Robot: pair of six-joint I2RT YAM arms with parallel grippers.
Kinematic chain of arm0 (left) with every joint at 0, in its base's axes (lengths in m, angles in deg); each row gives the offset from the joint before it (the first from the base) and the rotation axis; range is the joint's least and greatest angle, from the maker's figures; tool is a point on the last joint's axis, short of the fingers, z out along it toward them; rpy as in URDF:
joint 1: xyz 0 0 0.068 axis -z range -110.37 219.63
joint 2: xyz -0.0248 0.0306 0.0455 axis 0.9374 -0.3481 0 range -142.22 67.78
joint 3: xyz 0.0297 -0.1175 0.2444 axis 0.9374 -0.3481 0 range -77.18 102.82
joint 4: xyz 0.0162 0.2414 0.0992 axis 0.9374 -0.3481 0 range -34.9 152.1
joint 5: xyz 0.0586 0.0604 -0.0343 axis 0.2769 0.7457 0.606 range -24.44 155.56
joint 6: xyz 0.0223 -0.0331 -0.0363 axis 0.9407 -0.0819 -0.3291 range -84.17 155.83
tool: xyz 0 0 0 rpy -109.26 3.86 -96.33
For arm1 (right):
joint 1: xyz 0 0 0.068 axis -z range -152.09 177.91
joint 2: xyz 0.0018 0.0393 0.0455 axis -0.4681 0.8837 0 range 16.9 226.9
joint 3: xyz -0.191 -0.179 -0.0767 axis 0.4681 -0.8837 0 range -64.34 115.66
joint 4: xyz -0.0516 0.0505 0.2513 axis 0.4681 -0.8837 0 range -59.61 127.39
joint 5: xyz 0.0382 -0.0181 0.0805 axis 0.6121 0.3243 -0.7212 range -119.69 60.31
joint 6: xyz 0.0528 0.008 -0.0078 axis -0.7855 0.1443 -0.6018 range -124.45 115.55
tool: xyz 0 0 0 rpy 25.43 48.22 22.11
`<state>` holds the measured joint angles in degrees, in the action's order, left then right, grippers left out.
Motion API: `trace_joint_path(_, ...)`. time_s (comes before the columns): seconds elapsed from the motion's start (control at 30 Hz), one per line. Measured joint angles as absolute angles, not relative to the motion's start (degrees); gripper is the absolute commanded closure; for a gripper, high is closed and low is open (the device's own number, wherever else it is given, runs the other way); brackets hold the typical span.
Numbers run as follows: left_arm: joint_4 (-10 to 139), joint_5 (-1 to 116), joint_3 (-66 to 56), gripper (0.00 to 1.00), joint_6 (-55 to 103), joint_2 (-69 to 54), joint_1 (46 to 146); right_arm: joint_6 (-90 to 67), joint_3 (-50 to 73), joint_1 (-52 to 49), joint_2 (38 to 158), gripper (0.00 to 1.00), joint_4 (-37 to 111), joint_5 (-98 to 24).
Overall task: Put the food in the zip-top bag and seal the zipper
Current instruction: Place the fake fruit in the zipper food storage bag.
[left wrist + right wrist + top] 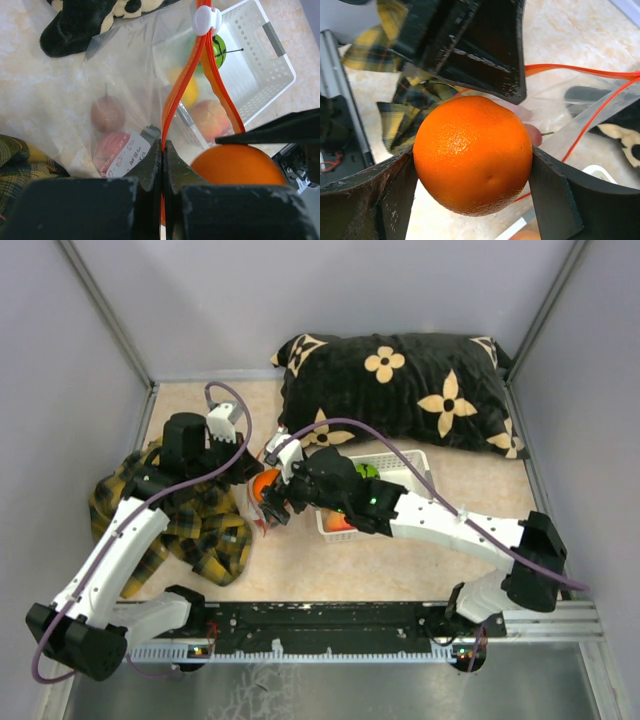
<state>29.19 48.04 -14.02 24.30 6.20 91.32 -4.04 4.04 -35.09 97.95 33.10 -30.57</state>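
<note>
Orange fruit (472, 155) clamped between right fingers (560, 197); left fingers (150, 175) pinching zipper (175, 95) (bag (115, 70) mouth open).

Left gripper (163, 150) pinched tight, right gripper (471, 177) gripping with wide jaws.

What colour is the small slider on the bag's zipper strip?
The slider is white and sits on the red-orange zipper; the left wrist view shows it best.

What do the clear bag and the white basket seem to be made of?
Clear bag: probably thin glossy plastic film; it creases and fruit shows through. White basket: likely rigid moulded plastic, smooth, with regular rows of holes.
</note>
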Motion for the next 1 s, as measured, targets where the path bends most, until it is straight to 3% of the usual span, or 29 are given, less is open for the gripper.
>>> trace_joint_path(0.53, 29.74, 47.08, -14.15, 1.00, 24.39, 7.82, 91.19, 0.53, 3.97, -35.07, 104.42, 0.27, 36.51, -15.84)
trace_joint_path(0.8, 30.33, 46.86, -14.46, 1.00, 24.56, 7.95, 90.99, 3.15, 4.39, -35.05, 106.06, 0.02, 38.24, -14.42)
trace_joint_path(1.0, 30.22, 46.80, -14.77, 1.00, 24.54, 7.95, 90.99, 3.67, 5.09, -35.05, 107.59, 0.01, 38.59, -13.63)
